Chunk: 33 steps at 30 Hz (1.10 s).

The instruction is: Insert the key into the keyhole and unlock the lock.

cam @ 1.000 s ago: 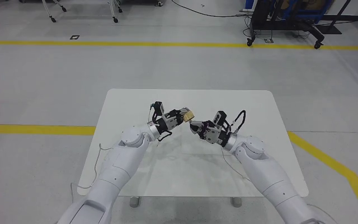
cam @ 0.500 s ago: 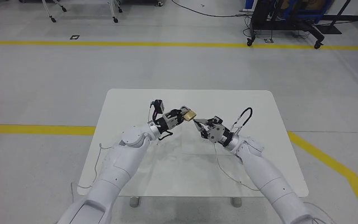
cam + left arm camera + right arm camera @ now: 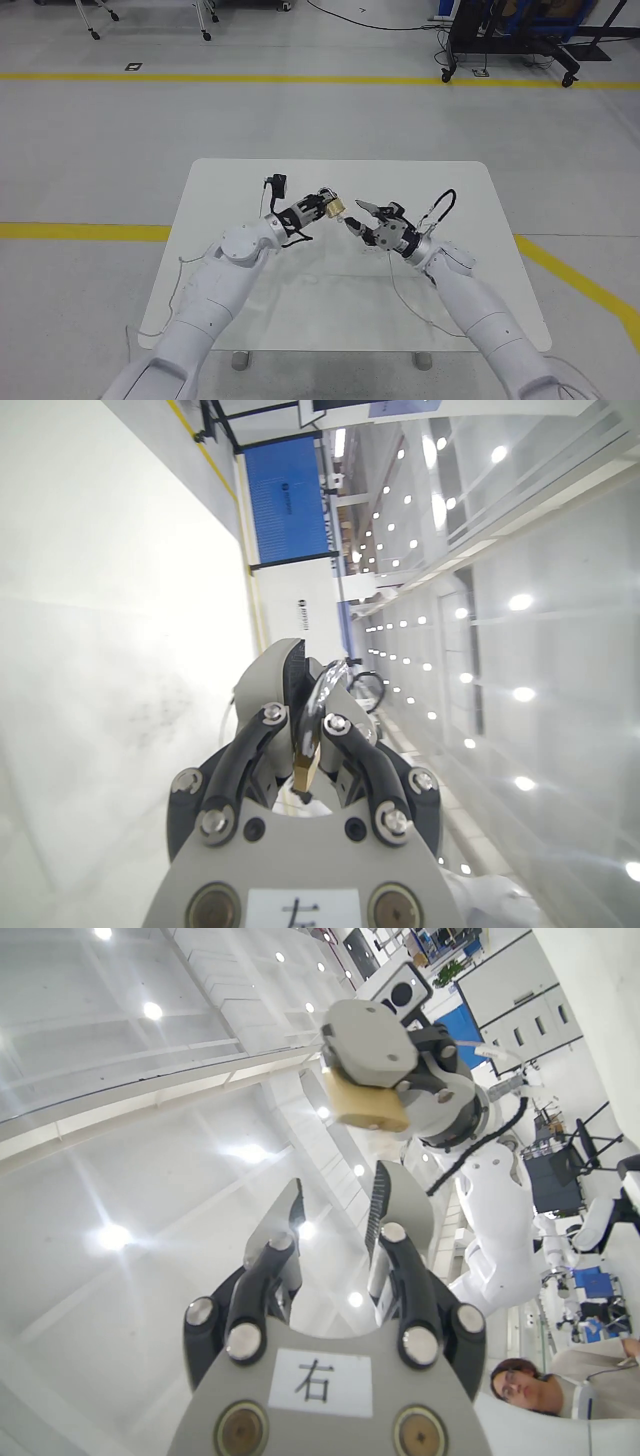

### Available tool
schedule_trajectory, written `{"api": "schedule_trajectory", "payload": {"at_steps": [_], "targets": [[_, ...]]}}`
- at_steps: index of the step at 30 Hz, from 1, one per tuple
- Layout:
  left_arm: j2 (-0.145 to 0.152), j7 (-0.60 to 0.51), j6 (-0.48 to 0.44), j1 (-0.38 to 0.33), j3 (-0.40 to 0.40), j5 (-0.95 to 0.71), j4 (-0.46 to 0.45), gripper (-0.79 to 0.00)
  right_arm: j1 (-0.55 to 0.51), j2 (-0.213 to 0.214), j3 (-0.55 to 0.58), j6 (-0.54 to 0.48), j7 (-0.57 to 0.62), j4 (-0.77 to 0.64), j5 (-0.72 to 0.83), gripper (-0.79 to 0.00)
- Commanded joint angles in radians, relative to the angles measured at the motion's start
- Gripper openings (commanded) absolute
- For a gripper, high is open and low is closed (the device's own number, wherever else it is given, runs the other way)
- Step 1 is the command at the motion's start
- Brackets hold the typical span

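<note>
The right pincer [image 3: 337, 1185] has its fingers spread with nothing between them, and it is aimed at the padlock [image 3: 362, 1104] but apart from it. A second ago it was pressed up to the padlock's lower end. Half a second ago it had drawn back a little, and now it has backed off further and opened. The left pincer [image 3: 311, 672] is clamped on the padlock and holds it in the air above the table [image 3: 440, 185]. The shackle [image 3: 322, 690] runs up between its fingers, and the end of the brass body pokes out toward the right pincer. The left pincer has only turned slightly. Where the key is I cannot tell; it may be sitting in the keyhole on the blurred end. The letting-go probably closes an insert-and-turn attempt, though whether the shackle has sprung is unclear. Around them are a black cable [image 3: 447, 203] looping beside the right pincer and a yellow floor line [image 3: 100, 231]. The left pincer's broad fingers cover much of the padlock, leaving only its end to work at.
</note>
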Motion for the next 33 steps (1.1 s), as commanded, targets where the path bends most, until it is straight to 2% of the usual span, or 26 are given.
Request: {"api": "schedule_trajectory", "payload": {"at_steps": [1, 7, 10, 12, 16, 20, 25, 26, 27, 28, 29, 33], "targets": [[0.0, 0.018, 0.028, 0.0, 0.011, 0.053, -0.007, -0.785, -0.005, 0.011, 0.036, -0.043, -0.014, 0.0, -0.042, 0.0], [-0.002, 0.022, 0.117, -0.019, 0.04, 0.13, 0.011, -0.785, -0.039, 0.06, 0.182, -0.167, -0.12, -0.047, -0.239, 0.0], [-0.014, 0.019, 0.201, -0.052, 0.107, 0.237, 0.032, -0.785, -0.089, 0.086, 0.283, -0.202, -0.197, -0.13, -0.309, 0.0], [-0.025, 0.019, 0.229, -0.068, 0.141, 0.265, 0.041, -0.785, -0.089, 0.086, 0.283, -0.202, -0.197, -0.13, -0.309, 0.0], [-0.058, -0.004, 0.27, -0.116, 0.222, 0.298, 0.091, -0.785, -0.089, 0.086, 0.283, -0.202, -0.197, -0.13, -0.309, 0.0], [-0.103, -0.026, 0.295, -0.183, 0.298, 0.319, 0.179, -0.785, -0.089, 0.086, 0.283, -0.202, -0.197, -0.13, -0.309, 0.0], [-0.147, -0.034, 0.29, -0.235, 0.352, 0.323, 0.273, -0.773, -0.089, 0.086, 0.283, -0.202, -0.197, -0.13, -0.309, 0.0], [-0.154, -0.032, 0.289, -0.241, 0.357, 0.323, 0.289, -0.536, -0.089, 0.086, 0.283, -0.202, -0.197, -0.13, -0.309, 0.0], [-0.159, -0.031, 0.284, -0.246, 0.36, 0.322, 0.303, -0.425, -0.089, 0.086, 0.283, -0.202, -0.197, -0.13, -0.309, 0.0], [-0.163, -0.032, 0.277, -0.25, 0.36, 0.318, 0.314, -0.179, -0.089, 0.086, 0.283, -0.202, -0.197, -0.13, -0.309, 0.0], [-0.165, -0.035, 0.271, -0.254, 0.357, 0.31, 0.325, 0.0, -0.089, 0.086, 0.283, -0.202, -0.197, -0.13, -0.309, 0.0], [-0.163, -0.029, 0.235, -0.261, 0.324, 0.271, 0.349, 0.0, -0.089, 0.086, 0.283, -0.202, -0.197, -0.13, -0.309, 0.0]]}}
